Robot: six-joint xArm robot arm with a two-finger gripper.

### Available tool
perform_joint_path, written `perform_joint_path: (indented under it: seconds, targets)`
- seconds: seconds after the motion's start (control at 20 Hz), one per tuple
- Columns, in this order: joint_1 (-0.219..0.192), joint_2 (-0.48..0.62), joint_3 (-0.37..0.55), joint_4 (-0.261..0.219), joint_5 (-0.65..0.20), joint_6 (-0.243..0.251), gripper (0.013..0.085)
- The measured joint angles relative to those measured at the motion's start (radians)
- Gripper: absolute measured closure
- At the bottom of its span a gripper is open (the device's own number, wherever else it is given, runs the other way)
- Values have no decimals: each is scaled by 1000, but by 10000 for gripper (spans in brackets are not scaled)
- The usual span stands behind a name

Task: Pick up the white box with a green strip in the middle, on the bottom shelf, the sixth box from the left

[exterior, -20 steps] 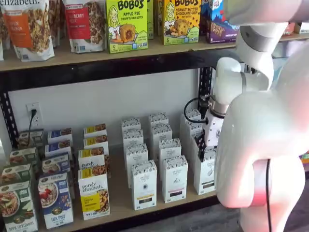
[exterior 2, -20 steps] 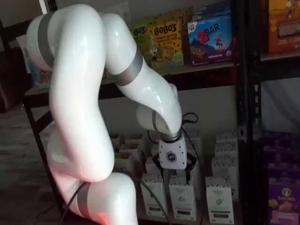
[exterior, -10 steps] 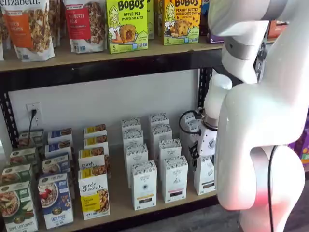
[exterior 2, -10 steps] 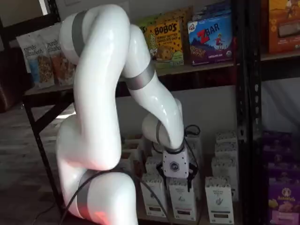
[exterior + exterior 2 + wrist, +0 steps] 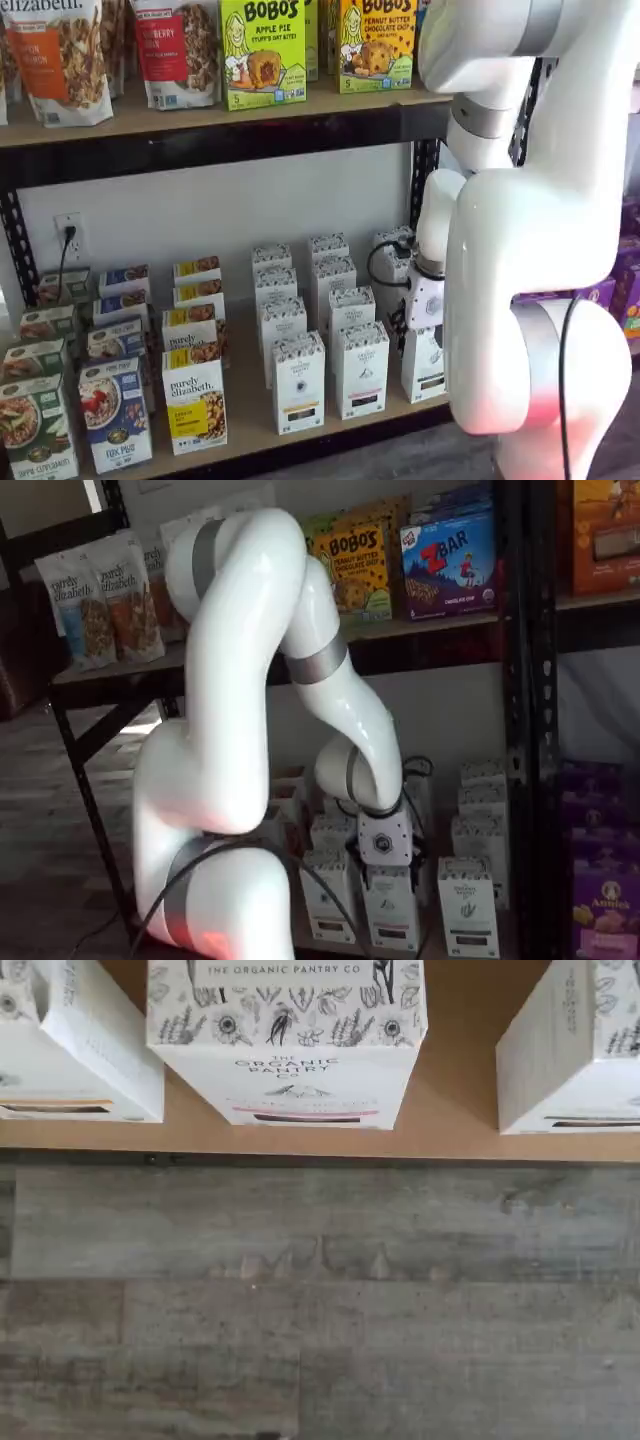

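The white box point(image 5: 425, 366) stands in the front row of the bottom shelf point(image 5: 250, 412), with a patterned top band and a dark strip low on its front. It also shows in a shelf view point(image 5: 392, 916) and in the wrist view point(image 5: 290, 1060), near the shelf's front edge point(image 5: 450, 1145). My gripper point(image 5: 413, 330) hangs to the left of its top. In a shelf view the gripper point(image 5: 387, 872) is open, with one black finger on each side of the neighbouring carton's top. I cannot tell whether the fingers touch it.
Like white cartons stand close on its left point(image 5: 360, 370) point(image 5: 468, 908), with more rows behind. A yellow-strip carton point(image 5: 298, 385) and cereal boxes point(image 5: 115, 415) stand further left. A board with Bobo's boxes point(image 5: 262, 50) hangs above. A black rack post point(image 5: 525, 730) is on the right, grey plank floor point(image 5: 320, 1310) in front.
The arm has swung and lowered. The gripper has come down from above the white box's row to the left of its top.
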Motion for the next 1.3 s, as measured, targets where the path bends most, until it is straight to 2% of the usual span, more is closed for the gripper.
perform_joint_path:
  seconds: [0.45, 0.55, 0.8, 1.1, 1.3]
  targets:
    - [-48, 190, -209, -28, 9, -20, 130]
    - [-62, 228, -262, -51, 25, -10, 130]
    - [-91, 334, -421, -58, 80, -32, 130]
    - [-109, 395, -516, -68, 117, -37, 130]
    - [-121, 416, -546, -79, 114, -39, 130]
